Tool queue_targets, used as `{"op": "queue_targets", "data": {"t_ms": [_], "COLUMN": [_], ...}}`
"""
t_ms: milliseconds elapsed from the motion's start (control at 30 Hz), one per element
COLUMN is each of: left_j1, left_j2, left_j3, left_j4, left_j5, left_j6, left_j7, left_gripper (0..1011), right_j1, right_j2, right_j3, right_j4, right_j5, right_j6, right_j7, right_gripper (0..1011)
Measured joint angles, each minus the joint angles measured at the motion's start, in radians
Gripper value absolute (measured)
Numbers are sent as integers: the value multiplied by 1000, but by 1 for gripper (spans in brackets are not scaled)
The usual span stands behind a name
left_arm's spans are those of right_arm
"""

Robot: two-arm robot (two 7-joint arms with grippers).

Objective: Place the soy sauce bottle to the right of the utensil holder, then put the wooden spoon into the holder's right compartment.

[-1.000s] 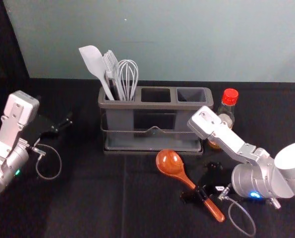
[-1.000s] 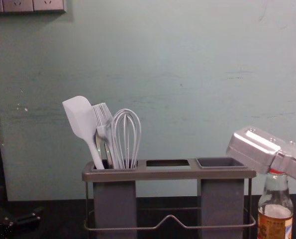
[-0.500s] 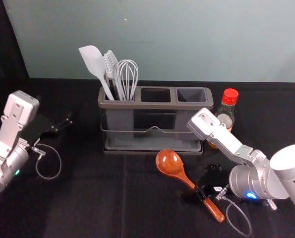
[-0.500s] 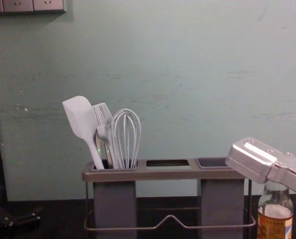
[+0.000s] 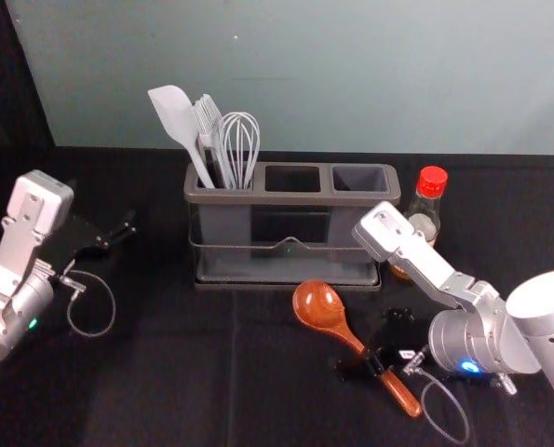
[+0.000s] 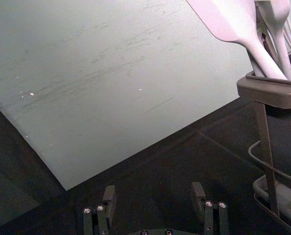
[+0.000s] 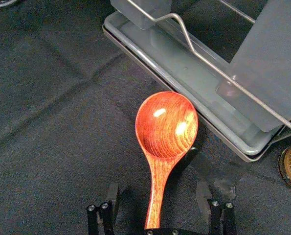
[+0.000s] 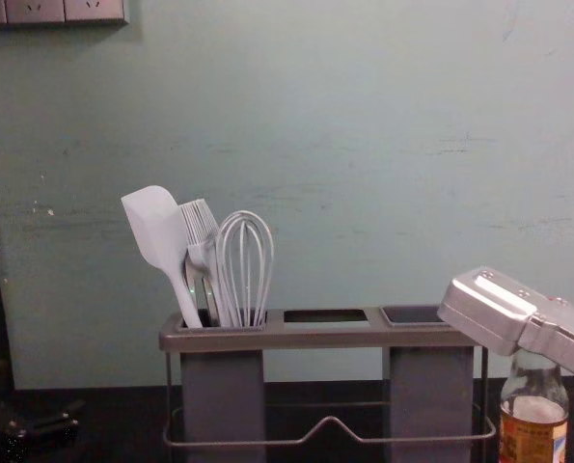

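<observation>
My right gripper (image 5: 368, 361) is low over the handle of the wooden spoon (image 5: 319, 305), which lies in front of the utensil holder (image 5: 290, 198). In the right wrist view the right gripper (image 7: 158, 198) is open, its fingers on either side of the spoon's handle (image 7: 157, 186) with gaps between. The soy sauce bottle (image 5: 431, 183) stands upright just right of the holder, partly behind my right arm. The holder's right compartment (image 5: 359, 178) holds nothing visible. My left gripper (image 5: 114, 238) is parked at the left; in the left wrist view the left gripper (image 6: 154, 198) is open and empty.
A white spatula (image 5: 175, 116), a fork and a whisk (image 5: 240, 140) stand in the holder's left compartment. A wall rises behind the black-covered table (image 5: 165, 372). The right arm passes close to the bottle, in front of it.
In the chest view my right arm is lower than a second ago, covering more of the right compartment's corner and hiding the bottle's cap. The left arm, holder, bottle and spoon have stayed put.
</observation>
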Motion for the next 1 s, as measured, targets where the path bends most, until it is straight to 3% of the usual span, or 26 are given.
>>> {"op": "queue_targets", "data": {"t_ms": [433,700,800,967,1000], "left_j1": [0,0,0,0,0], "left_j2": [0,0,0,0,0], "left_j3": [0,0,0,0,0], "left_j4": [0,0,0,0,0], "left_j5": [0,0,0,0,0], "left_j6": [0,0,0,0,0], "left_j7": [0,0,0,0,0], "left_gripper": [1005,1005,1005,1005,1005], "right_j1": [-7,-11,-11,-11,-11], "right_j2": [-22,-28,-29,-31,-32], "right_j3": [17,23,24,27,28], "right_j4": [12,10,10,10,11], "right_j5": [-15,-32,-37,-39,-39], "right_j6": [3,-7,-10,-10,-10], "right_j7": [20,21,24,31,33], "right_gripper": [966,762,639,518,453]}}
